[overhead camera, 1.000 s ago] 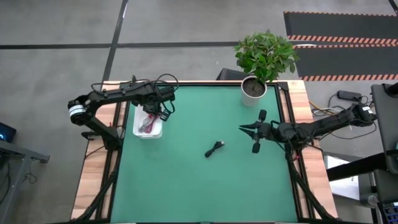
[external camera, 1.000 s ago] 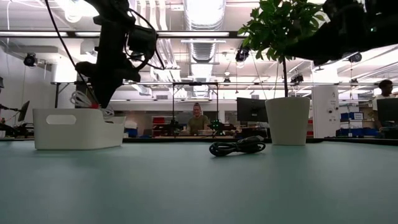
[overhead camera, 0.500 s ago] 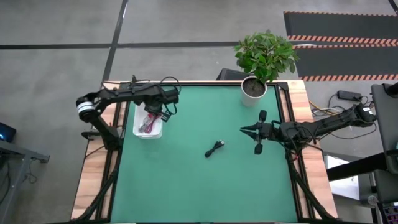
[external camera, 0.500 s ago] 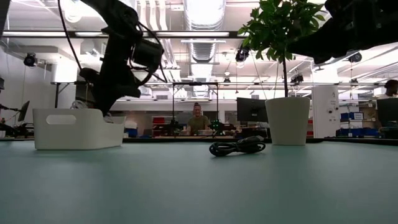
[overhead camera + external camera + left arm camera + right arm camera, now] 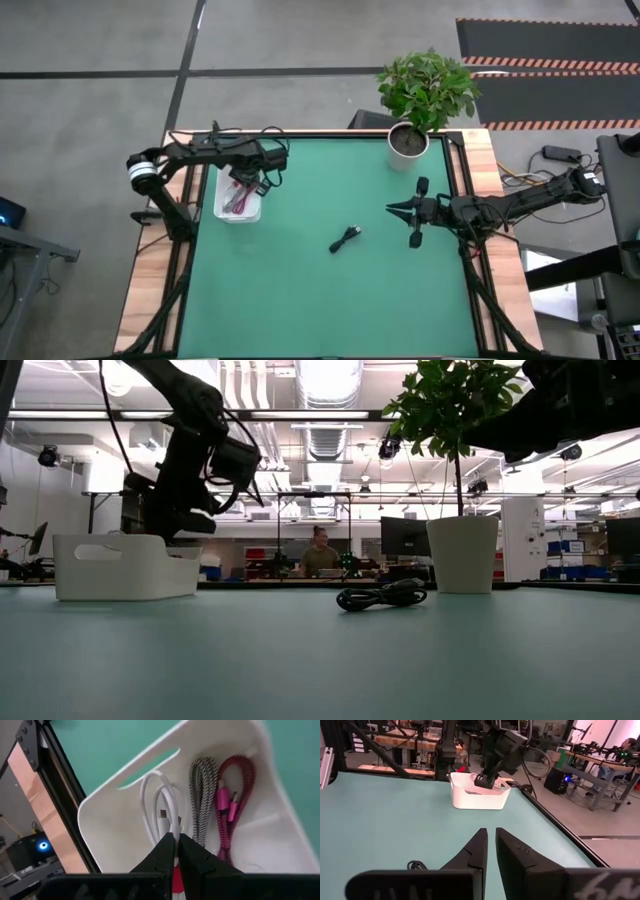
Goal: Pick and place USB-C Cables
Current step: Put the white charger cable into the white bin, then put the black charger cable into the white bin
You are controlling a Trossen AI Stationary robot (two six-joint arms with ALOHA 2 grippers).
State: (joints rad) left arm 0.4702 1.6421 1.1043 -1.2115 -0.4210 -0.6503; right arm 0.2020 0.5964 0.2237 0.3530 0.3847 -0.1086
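Overhead looks down; low level; both share tray (image 5: 240, 196).

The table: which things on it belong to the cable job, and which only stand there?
Job:
- black cable, lying loose on the mat
- white cable, grey cable and red cable, inside the white tray
- left gripper, above the tray

Only standing there:
- potted plant

Left tool (image 5: 243, 187) has come down above the tray (image 5: 229, 214).

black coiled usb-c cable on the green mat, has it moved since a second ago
No. The black coiled USB-C cable lies at the same spot on the green mat, the same way off from the white plant pot.
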